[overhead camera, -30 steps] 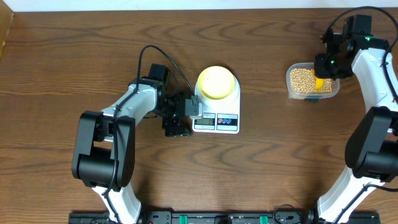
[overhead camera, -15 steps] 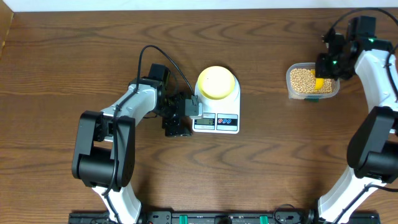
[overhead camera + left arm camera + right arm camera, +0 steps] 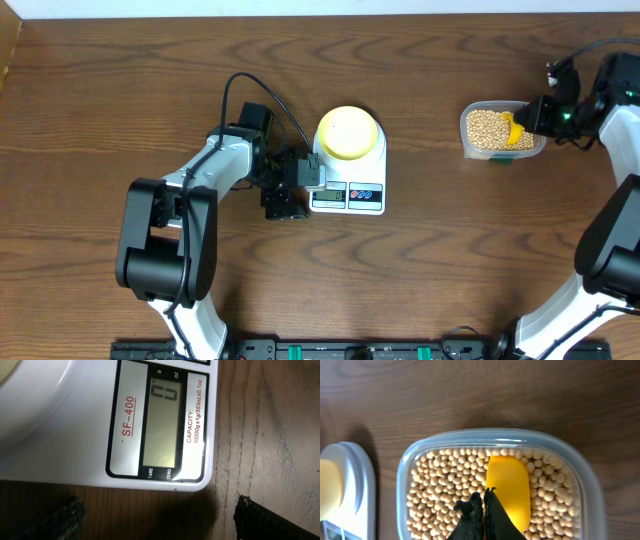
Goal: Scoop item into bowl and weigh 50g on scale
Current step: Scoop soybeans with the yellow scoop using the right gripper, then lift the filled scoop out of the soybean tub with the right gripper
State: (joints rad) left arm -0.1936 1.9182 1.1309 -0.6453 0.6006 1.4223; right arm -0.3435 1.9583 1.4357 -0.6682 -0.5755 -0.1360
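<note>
On the scale (image 3: pixel 75 420), red lettering "SF-400" is read in the left wrist view beside the grey display, where a single zero is shown sideways. "CAPACITY: 10000g x1g/353oz x0.1oz" is printed along the display's other side, with "g" and "oz" at one end and "TARE" and "ZERO" at the other. None of this writing can be made out from overhead.

The left claw (image 3: pixel 160 527) is held wide, its two dark fingertips (image 3: pixel 65 516) set far apart just off the scale's display edge, above the wooden worktop (image 3: pixel 100 80).

From overhead, the bowl (image 3: pixel 349 132) is seen standing on the scale's round platform. The beans (image 3: pixel 445 485) are heaped in a clear tub (image 3: pixel 405 470) well apart from the scale, with a yellow scoop (image 3: pixel 507 490) lying among them.

The right claw (image 3: pixel 483 505) is seen pressed shut over the scoop's near end. Whether anything is pinched between its tips cannot be told.
</note>
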